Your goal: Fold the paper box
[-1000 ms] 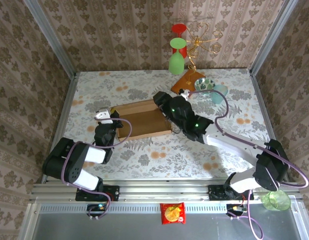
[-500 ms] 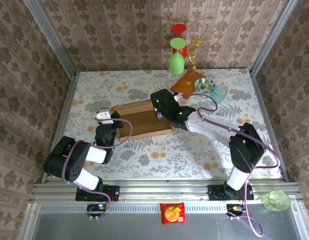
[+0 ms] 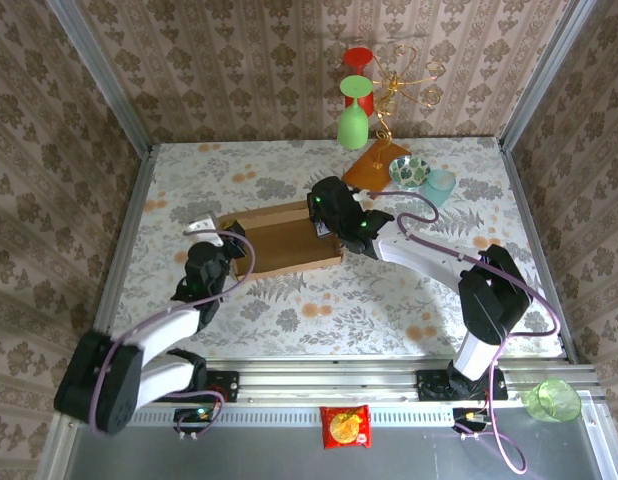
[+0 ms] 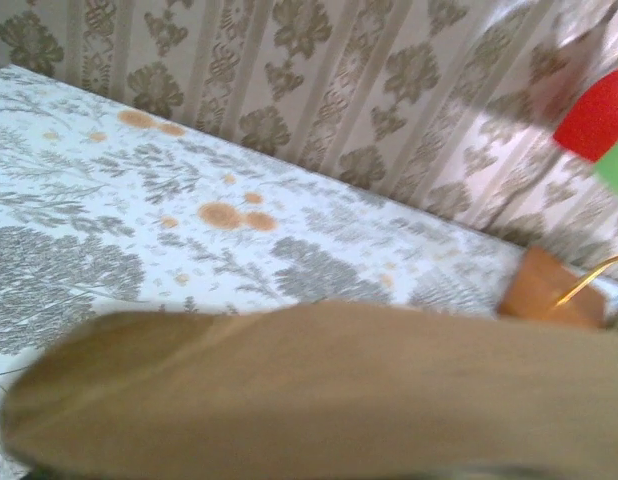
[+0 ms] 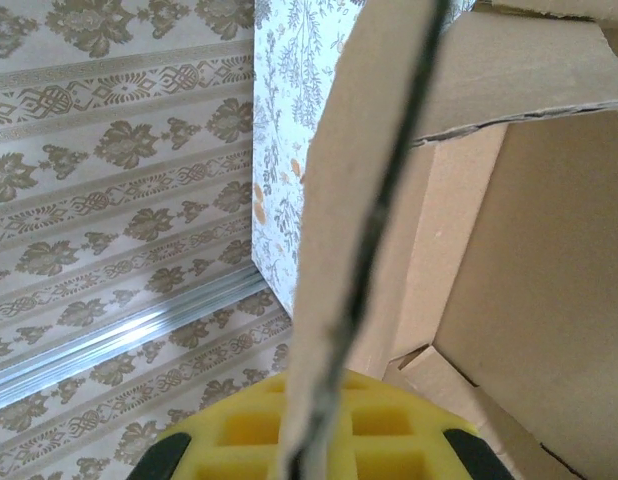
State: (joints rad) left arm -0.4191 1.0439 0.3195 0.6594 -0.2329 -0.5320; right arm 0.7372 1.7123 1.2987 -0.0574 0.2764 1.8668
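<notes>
Mid-frame on tabletop point(image 3: 289, 310): box point(image 3: 284, 245), likely light, stiff, bending at scores. Right hand point(image 3: 324, 225) pinched shut on right wall; left hand point(image 3: 217, 248) by left edge, spread impossible to tell. Best taken by wall edges.

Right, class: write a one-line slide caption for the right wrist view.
Right gripper closed on a side flap of the plain brown corrugated cardboard box.

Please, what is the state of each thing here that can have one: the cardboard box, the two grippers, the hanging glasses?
paper box: partly folded, top open.
right gripper: shut on a wall of the paper box.
left gripper: at the box's left end; open or shut, cannot tell.
green glass: hanging upside down from the wire stand.
red glass: hanging upside down from the same stand.
</notes>
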